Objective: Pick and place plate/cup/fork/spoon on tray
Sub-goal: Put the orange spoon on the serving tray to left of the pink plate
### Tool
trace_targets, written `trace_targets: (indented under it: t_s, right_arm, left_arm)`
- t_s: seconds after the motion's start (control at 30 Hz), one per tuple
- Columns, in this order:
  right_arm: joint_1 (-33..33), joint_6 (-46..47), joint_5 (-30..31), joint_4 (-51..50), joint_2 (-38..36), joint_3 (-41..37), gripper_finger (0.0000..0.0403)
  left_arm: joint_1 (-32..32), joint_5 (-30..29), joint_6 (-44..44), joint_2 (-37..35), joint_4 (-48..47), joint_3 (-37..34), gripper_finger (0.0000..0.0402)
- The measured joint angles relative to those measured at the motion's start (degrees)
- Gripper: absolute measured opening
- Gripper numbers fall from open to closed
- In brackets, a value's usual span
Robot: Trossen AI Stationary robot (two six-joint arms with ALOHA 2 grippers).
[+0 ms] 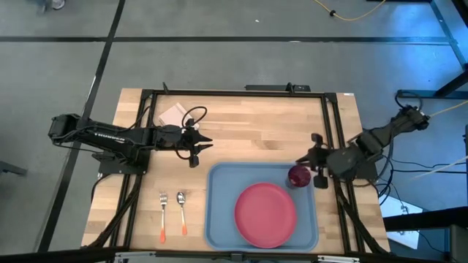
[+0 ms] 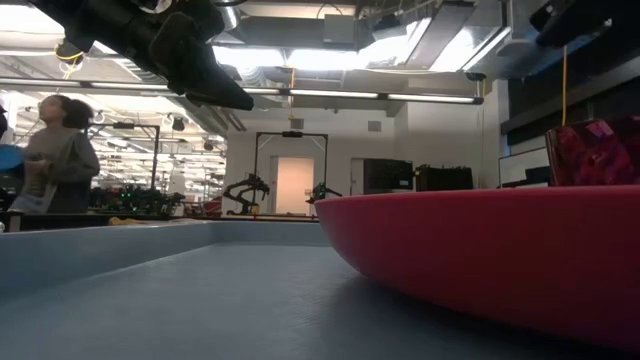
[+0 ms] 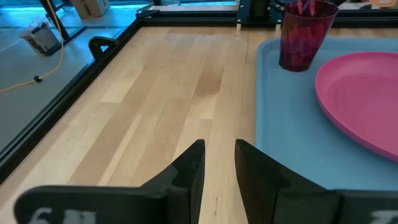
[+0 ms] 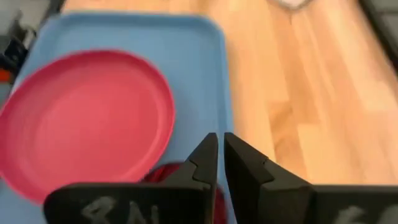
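Sitting on the light-blue tray (image 1: pixel 219 219) already: the pinkish-red plate (image 1: pixel 265 214), flat in the middle, and the dark red cup (image 1: pixel 298 175), upright in the tray's far right corner, just beside the plate's rim. Fork (image 1: pixel 163 216) and spoon (image 1: pixel 181 212) are off the tray — side by side on the wooden table (image 1: pixel 248 124) left of it, tines and bowl pointing away from the front edge, orange handles toward it, fork on the outer side.

Right gripper (image 1: pixel 310 164) is at the cup's corner of the tray, hovering right over or beside the cup; in its wrist view the fingers (image 4: pixel 208 155) are nearly together with only a thin gap and nothing between them, cup rim showing underneath. Left gripper (image 1: pixel 199 145) hangs above bare table just behind the tray's far left corner, well apart from the cutlery; its fingers (image 3: pixel 193 165) sit close with a narrow gap, gripping nothing.

White square pad (image 1: pixel 172 115) lies near the table's far left, behind the left arm.
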Motion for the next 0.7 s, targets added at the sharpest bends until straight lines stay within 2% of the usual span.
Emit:
trace_targets:
  t_s: [0.2, 0.53, 0.7]
  right_arm:
    - [-3.07, -4.99, -0.31, 7.84, -10.98, -9.1, 0.0033]
    - [-5.22, -11.78, -1.73, 13.81, -24.16, -17.34, 0.0033]
    - [-6.99, -21.95, -9.23, 24.71, -29.12, -23.75, 0.0033]
  left_arm:
    - [-0.02, -0.01, 0.0, 0.0, 0.0, 0.0, 0.0082]
    - [-0.02, -0.02, 0.0, 0.0, 0.0, 0.0, 0.0082]
    - [0.0, 0.0, 0.0, 0.0, 0.0, 0.0, 0.0082]
